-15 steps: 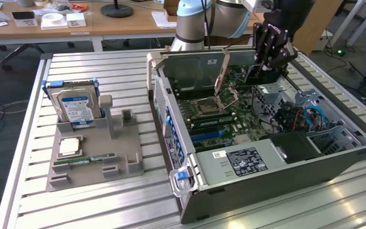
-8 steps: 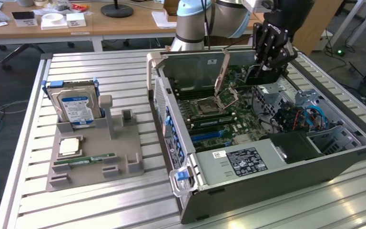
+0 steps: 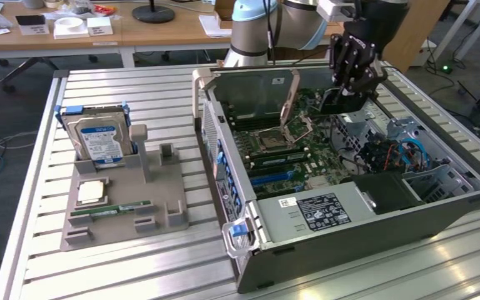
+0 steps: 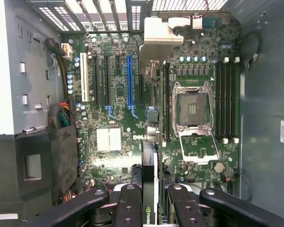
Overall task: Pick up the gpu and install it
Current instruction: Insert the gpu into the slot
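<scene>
My gripper point(image 3: 352, 94) hangs over the open computer case point(image 3: 440, 206), the gpu point(image 4: 149, 165) between my fingers point(image 4: 130, 201) above the motherboard point(image 4: 108, 109). At the exterior view's left, a tray point(image 3: 115, 231) holds the hard drive point(image 3: 98, 140), CPU point(image 3: 90, 192) and RAM stick point(image 3: 110, 209).

arm point(image 3: 261, 25): bent forward | claw point(image 4: 154, 190): pointing down, clamped on gpu point(image 4: 149, 163)

The arm point(image 3: 252, 28) has silver-grey tubes and pale blue joint caps. Its tool point(image 3: 349, 94) is black, with jointed linkage bars; the fingers point(image 4: 128, 208) carry round pivots, perhaps screws, along their matte faces.
</scene>
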### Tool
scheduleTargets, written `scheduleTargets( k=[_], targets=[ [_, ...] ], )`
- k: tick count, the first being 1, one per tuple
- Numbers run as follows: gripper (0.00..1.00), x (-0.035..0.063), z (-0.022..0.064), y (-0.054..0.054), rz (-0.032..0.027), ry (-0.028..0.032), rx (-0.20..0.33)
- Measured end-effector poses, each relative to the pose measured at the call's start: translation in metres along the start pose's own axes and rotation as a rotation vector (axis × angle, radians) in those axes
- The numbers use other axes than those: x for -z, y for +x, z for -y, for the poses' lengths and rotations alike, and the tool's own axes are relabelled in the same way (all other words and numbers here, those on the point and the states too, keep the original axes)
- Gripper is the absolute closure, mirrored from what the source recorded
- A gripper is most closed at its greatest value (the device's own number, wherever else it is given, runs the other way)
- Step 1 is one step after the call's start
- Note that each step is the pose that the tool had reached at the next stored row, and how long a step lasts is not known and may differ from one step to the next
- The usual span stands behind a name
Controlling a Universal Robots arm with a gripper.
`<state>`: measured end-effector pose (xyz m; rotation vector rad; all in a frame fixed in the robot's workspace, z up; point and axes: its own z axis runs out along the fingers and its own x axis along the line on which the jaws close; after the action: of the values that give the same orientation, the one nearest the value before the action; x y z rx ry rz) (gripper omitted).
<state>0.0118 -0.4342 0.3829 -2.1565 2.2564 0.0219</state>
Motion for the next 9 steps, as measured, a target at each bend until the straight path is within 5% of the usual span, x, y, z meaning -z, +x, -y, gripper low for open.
scheduleTargets(
  k=[9],
  targets=[
    [0.74,-0.0043,-0.0005,0.0001,-0.0002,0.0,0.0]
  ],
)
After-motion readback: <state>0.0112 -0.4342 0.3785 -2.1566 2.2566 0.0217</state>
